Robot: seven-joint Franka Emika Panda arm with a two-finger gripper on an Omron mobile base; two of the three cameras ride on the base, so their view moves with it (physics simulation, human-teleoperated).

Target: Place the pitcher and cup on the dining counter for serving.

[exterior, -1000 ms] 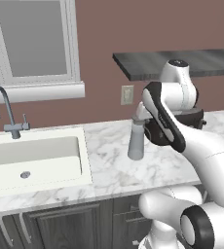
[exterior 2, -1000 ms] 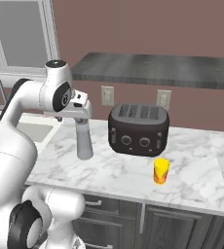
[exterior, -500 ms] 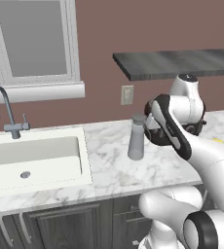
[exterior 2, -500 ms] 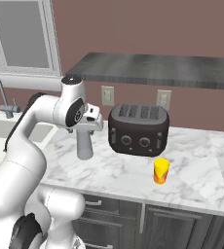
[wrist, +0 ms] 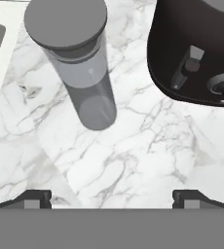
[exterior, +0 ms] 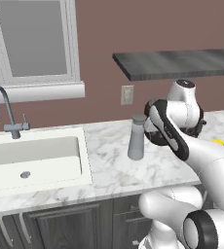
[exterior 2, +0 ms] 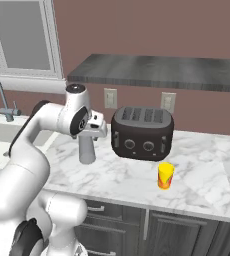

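- On the marble table (exterior 2: 202,175) by the sink, the pitcher (exterior: 136,137) stands straight up. It is tall and thin, so its long side runs up and down.
- The white sink (exterior: 33,158) sits off to one side of the pitcher. The black toaster (exterior 2: 142,132) sits near it on the other side.
- The claw (wrist: 111,198) hangs over the table with its two tips far apart. Nothing is between them.
- Seen from the hand, the pitcher (wrist: 76,58) is ahead of the claw and a bit toward the sink side. Its round cap is close to the camera, so the hand looks down on it from above.
- From the right base camera, the hand is right beside the top of the pitcher (exterior 2: 88,147). I cannot tell if they touch.
- The yellow cup (exterior 2: 165,175) stands in front of the toaster, well apart from the pitcher and from the claw. The pitcher is much nearer to the claw.
- Both things are on this sink table, not on the dining counter. So I think no part of the job is done yet.
- I think the pitcher comes first. The claw needs to move mostly forward, and a bit toward the sink side, until the pitcher's thin body sits between the two tips, then squeeze.
- Being tall and thin, the pitcher could tip over if a tip bumps it.
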